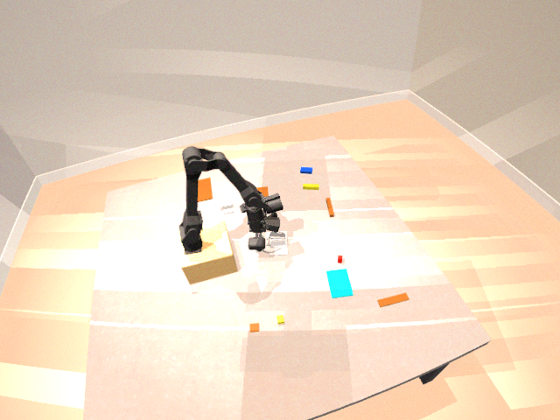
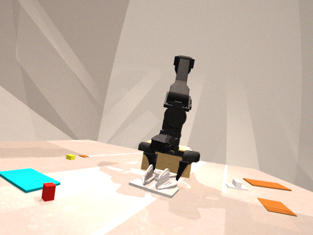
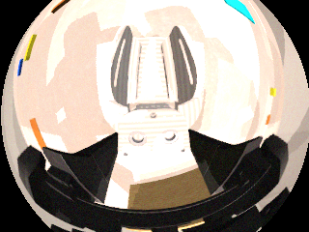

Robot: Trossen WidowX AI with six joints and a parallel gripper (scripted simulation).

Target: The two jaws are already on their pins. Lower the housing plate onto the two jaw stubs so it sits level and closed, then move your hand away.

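Note:
My gripper (image 2: 165,175) (image 3: 154,134) points down, its fingertips at the two sides of the white housing plate (image 3: 154,127), so it is shut on that plate. The plate shows two round holes between the fingertips. It is low over the white base (image 1: 283,248) (image 2: 171,193). Two tall fins, one (image 2: 149,174) (image 3: 122,70) and the other (image 2: 163,178) (image 3: 184,70), stand upright in front of the fingers. Whether the plate rests on the stubs cannot be told. The stubs and pins are hard to make out, white on white.
A wooden block (image 1: 210,269) (image 2: 174,164) (image 3: 169,190) is behind the gripper by the arm's foot. A small white part (image 1: 227,208) (image 2: 236,184) lies to one side. A cyan plate (image 1: 339,283) (image 2: 29,179) and a red block (image 1: 339,259) (image 2: 48,191) lie farther out. Several orange, yellow and blue pieces lie around.

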